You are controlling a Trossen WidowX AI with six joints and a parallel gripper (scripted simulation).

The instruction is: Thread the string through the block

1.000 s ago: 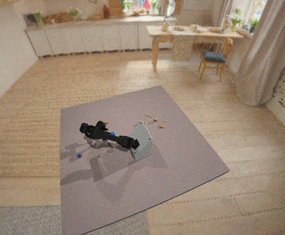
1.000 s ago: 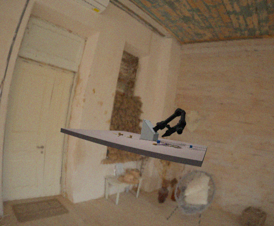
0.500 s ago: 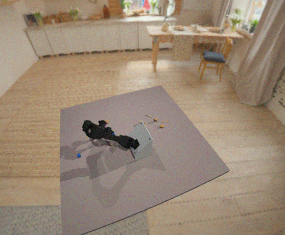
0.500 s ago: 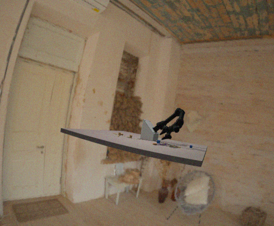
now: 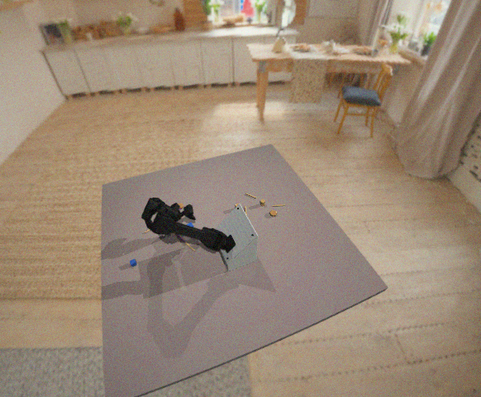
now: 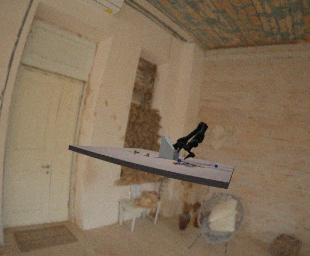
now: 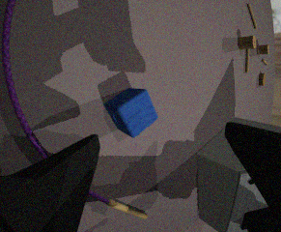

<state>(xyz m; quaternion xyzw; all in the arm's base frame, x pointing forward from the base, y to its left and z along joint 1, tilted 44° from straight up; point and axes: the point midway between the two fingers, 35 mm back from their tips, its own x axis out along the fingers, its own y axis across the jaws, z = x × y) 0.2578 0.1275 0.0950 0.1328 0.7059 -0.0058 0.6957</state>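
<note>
- Nearest the blue cube (image 5: 189, 225) (image 6: 179, 160) (image 7: 132, 112), my landmark: the end effector (image 5: 190, 212) (image 6: 189, 156) (image 7: 163, 135) hangs above the bench (image 5: 309, 265) (image 6: 149, 165) (image 7: 179, 39), fingers spread practically all the way, nothing held between them.
- The cube itself sits on the bench, apart from both fingers; no hole can be made out on the faces in sight.
- Curving around the cube, with a gap from it: the purple string (image 6: 185, 162) (image 7: 8, 63), lying on the bench.
- Near the cube, at the string's end: the thin wooden stick (image 5: 189, 246) (image 7: 128, 210). It lies on the bench, in neither the cube nor the end effector.
- Also near the cube: the round wooden button (image 5: 180, 206) (image 6: 174, 162), partly behind the arm in the top view.
- Further from the cube: a loose stick (image 5: 146, 231), on the same side as the second blue cube (image 5: 133, 262) (image 6: 215, 166), which is well apart from the first.
- Across from that second cube, past the first: the pale wedge-shaped stand (image 5: 247, 246) (image 6: 164, 150) (image 7: 217, 190), with the arm reaching out from it.
- Farthest from the landmark: small wooden pieces (image 5: 262, 202) (image 6: 136, 152) (image 7: 246, 43) beyond the stand, sticks and short round bits, perhaps, as they are tiny and grainy here.
</note>
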